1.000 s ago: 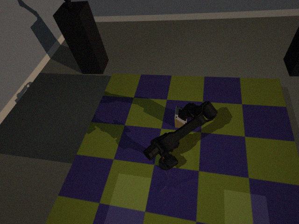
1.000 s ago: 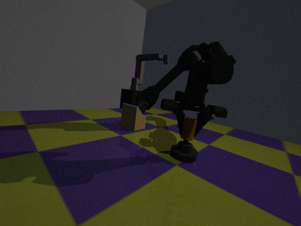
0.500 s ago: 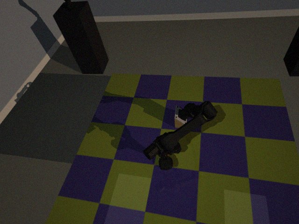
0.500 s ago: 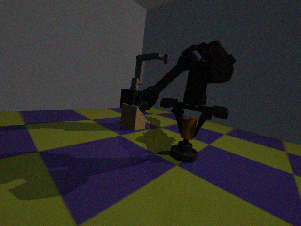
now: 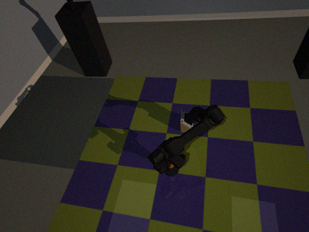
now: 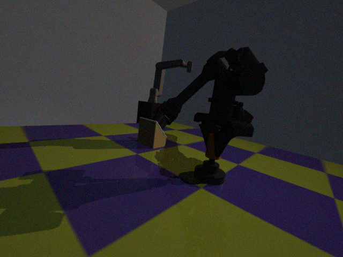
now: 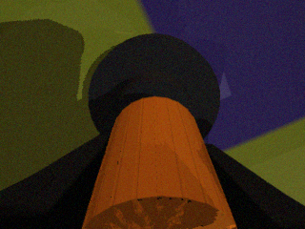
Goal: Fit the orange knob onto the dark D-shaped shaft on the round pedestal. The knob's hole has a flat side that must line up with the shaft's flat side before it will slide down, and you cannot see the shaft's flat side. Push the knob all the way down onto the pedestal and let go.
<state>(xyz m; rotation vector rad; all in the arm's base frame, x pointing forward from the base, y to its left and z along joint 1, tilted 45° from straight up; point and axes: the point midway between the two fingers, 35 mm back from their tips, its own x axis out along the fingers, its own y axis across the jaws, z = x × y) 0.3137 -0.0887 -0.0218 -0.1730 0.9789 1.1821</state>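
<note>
The orange knob (image 5: pixel 171 166) (image 6: pixel 210 146) (image 7: pixel 154 157) is upright between the fingers of my gripper (image 6: pixel 213 153) (image 7: pixel 155 148), which is shut on it. The dark round pedestal (image 6: pixel 209 176) (image 7: pixel 152 54) stands on the floor directly below the knob. In the exterior view a short dark piece of the shaft (image 6: pixel 211 160) shows between the knob's lower end and the pedestal's stepped top, so the knob is not down on the pedestal. Whether the shaft's tip is inside the hole cannot be told. The flat sides of hole and shaft are hidden.
The arm's base is at a wedge-shaped light block (image 5: pixel 186 127) (image 6: pixel 150 134) behind the pedestal. A tall dark column (image 5: pixel 86 39) stands at the back left of the top view, another (image 5: pixel 303 60) at the right edge. A grey arm (image 6: pixel 159 78) stands in the background of the exterior view.
</note>
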